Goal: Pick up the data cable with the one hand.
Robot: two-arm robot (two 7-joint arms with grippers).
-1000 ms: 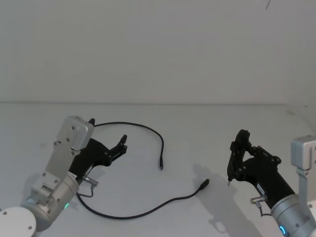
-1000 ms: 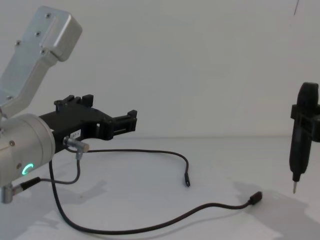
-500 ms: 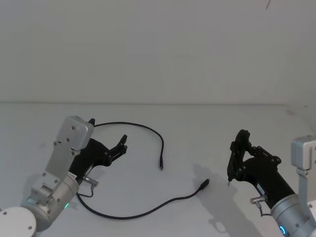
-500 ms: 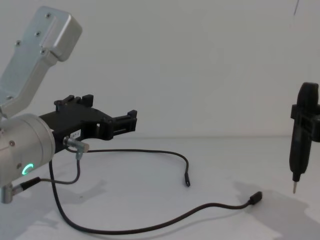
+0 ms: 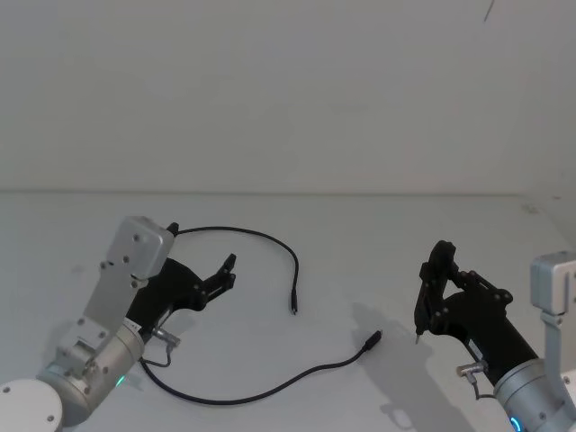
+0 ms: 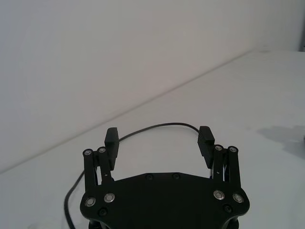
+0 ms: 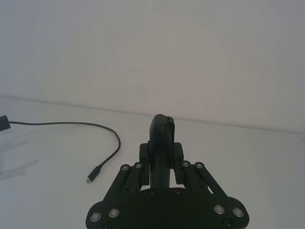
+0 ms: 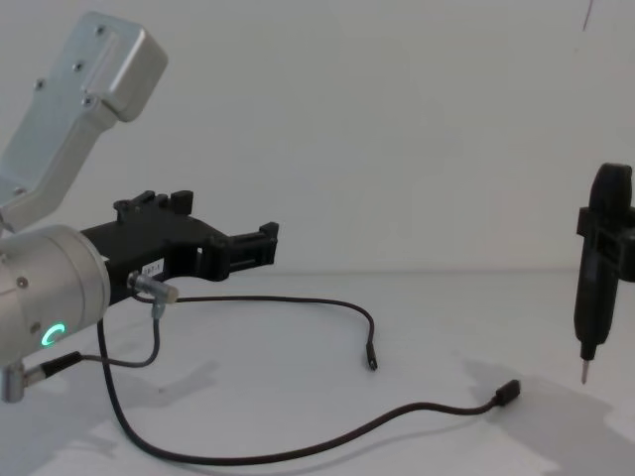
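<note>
Head cam looks down on the bench (image 5: 360, 234), chest cam sits low looking across it, wrist cams hug the left claw (image 6: 158, 136) and right claw (image 7: 162, 152), all catching the data cable (image 5: 295, 270).

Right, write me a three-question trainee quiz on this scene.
1. True or false: the left gripper holds the cable.
2. What does the right gripper hold? A) the cable B) a slim dark tool C) nothing
3. Fill in: the cable lies on the ____.
Key: 1 false, its jaws are open, above the cable and apart from it; 2 B; 3 table.
</note>
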